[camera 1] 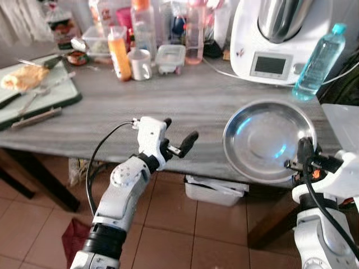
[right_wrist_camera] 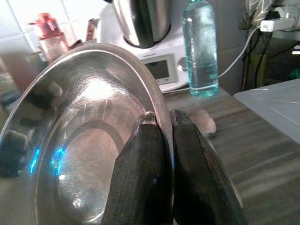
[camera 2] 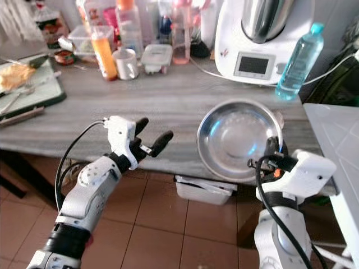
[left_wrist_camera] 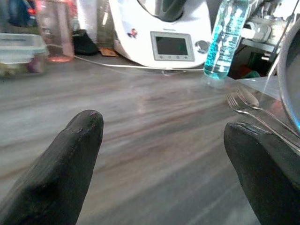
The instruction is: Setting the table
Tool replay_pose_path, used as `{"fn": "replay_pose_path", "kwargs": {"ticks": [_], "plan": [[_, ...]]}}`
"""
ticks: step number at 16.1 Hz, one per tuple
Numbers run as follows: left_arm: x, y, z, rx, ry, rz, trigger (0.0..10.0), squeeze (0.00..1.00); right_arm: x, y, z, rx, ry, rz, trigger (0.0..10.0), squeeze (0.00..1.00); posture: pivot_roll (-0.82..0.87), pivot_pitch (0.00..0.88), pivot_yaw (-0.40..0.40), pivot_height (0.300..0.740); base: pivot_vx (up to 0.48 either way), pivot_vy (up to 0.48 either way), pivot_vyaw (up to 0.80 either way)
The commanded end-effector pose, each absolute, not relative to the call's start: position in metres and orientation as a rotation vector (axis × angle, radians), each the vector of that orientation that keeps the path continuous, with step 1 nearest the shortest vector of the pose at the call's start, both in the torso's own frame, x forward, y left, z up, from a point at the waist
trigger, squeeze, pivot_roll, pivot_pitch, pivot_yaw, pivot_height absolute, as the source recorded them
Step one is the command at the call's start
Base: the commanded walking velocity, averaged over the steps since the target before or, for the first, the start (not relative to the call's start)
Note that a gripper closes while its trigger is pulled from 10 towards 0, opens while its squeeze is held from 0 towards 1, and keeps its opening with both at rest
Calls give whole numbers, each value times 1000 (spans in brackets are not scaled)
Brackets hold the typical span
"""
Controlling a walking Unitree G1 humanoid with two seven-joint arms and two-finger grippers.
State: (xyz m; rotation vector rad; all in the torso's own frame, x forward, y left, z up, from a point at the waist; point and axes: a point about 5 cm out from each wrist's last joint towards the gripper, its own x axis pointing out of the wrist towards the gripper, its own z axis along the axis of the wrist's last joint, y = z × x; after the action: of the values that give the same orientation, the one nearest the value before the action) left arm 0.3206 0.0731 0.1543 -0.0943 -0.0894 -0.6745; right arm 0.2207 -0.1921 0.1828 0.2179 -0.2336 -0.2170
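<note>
Even, bright daylight fills the head views, glaring white off the steel plate pinched in the right gripper and washing out the appliance beyond it, while the left gripper fingers and the tabletop just ahead of them blur softly.

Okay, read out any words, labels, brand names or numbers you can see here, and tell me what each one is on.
None is readable.
White kitchen machine: screen blank, small logo blurred.
Orange bottle: no legible print.
Clear water bottle: no legible print.
Packets at the back: print blurred.
Steel plate in the right gripper: unmarked.
</note>
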Motion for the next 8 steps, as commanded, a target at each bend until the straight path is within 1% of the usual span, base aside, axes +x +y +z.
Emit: {"fn": "replay_pose_path", "kwargs": {"ticks": [1, 7, 8], "plan": [[319, 67, 154, -77, -79, -709, 10000, 0, 219, -195, 185, 215, -247, -234, 10000, 0, -22, 115, 14, 714, 300, 0, 0], [319, 67, 154, -86, -78, -708, 10000, 0, 221, -195, 185, 219, -251, -234, 10000, 0, -17, 114, 14, 714, 299, 0, 0], [318, 66, 154, -92, -75, -714, 10000, 0, 221, -196, 185, 219, -251, -234, 10000, 0, -16, 115, 15, 714, 0, 0, 0]]}}
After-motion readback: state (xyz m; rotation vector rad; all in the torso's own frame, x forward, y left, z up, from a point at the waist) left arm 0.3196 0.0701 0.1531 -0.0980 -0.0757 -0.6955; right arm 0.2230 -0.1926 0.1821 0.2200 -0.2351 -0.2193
